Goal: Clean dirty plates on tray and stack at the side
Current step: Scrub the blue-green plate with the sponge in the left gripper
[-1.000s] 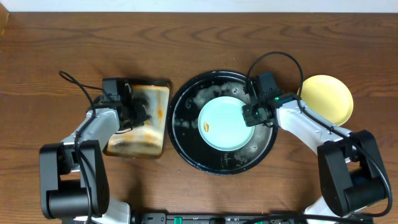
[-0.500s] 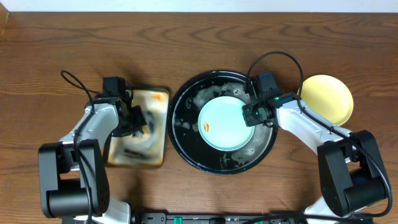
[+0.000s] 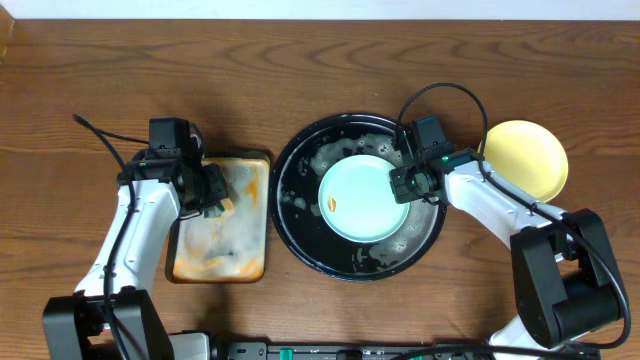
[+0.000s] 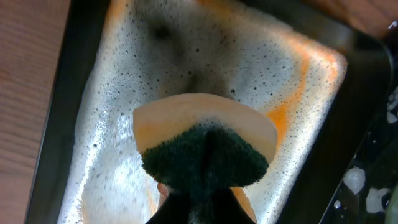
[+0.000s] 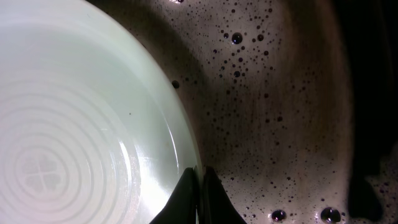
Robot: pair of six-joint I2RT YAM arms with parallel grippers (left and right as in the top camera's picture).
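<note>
Sponge, clamped in my left gripper over the foamy small tray, left of centre. Mint plate in black tray, mid-frame, rim pinched by my right gripper. Yellow plate on wood, right. Step, I judge: lifting the sponge off the small tray; next, sponge crosses to the plate.

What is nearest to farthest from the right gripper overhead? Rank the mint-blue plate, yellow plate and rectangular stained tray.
1. Pale mint-blue round plastic plate, rim pinched by the right gripper.
2. Pale yellow round plastic plate, on the table to its right.
3. Rectangular orange-stained tray, far left.
</note>
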